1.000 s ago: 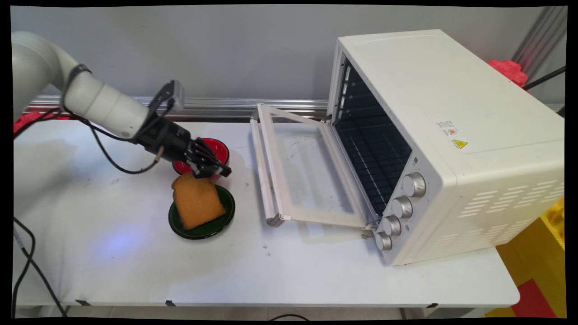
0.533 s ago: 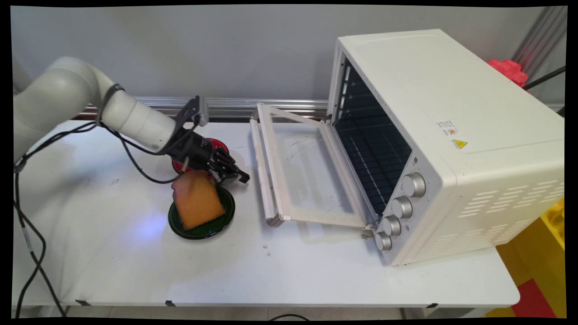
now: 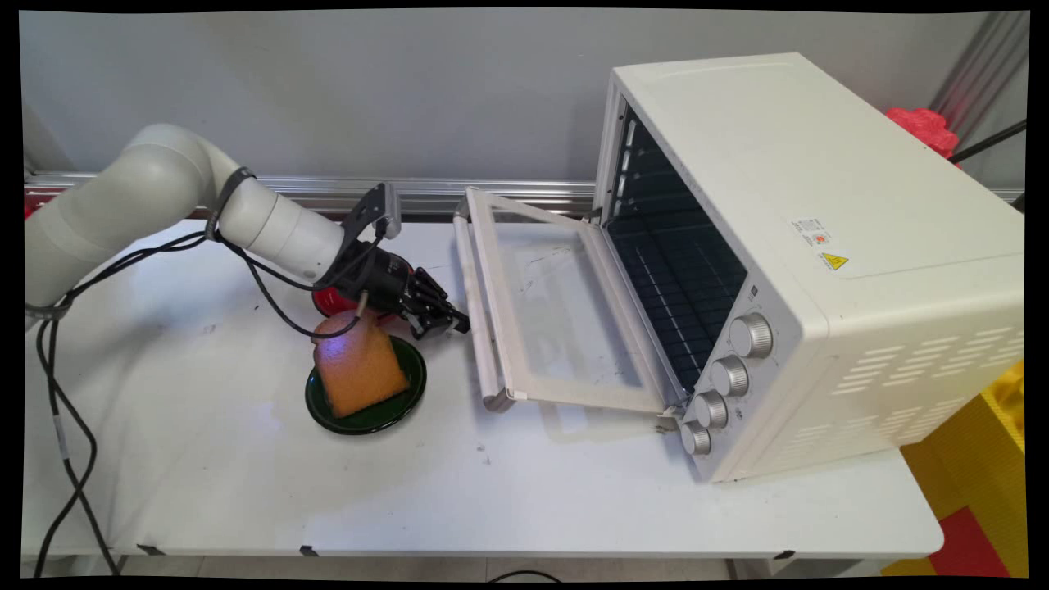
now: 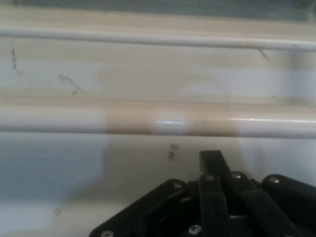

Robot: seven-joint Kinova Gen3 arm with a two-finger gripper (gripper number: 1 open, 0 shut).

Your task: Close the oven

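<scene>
White table (image 3: 205, 492) carries an oven (image 3: 819, 205) at 3 o'clock, its door (image 3: 557, 311) lying open, and no food is seen inside. Toast (image 3: 361, 373) lies on a green plate (image 3: 369, 422) at 9 o'clock of the door. At 1 o'clock of the toast hovers the gripper (image 3: 449, 325), fingers pressed together on nothing, and the door handle (image 3: 475, 311) is close at its 3 o'clock

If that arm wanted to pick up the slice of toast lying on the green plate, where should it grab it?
Probably by the rounded top edge of the toast, coming from the wall side. That edge juts past the green plate's rim, toward the red bowl, so fingers could likely close above and below it. The rest lies flat on the plate. The end effector now sits beside the oven door's handle.
</scene>
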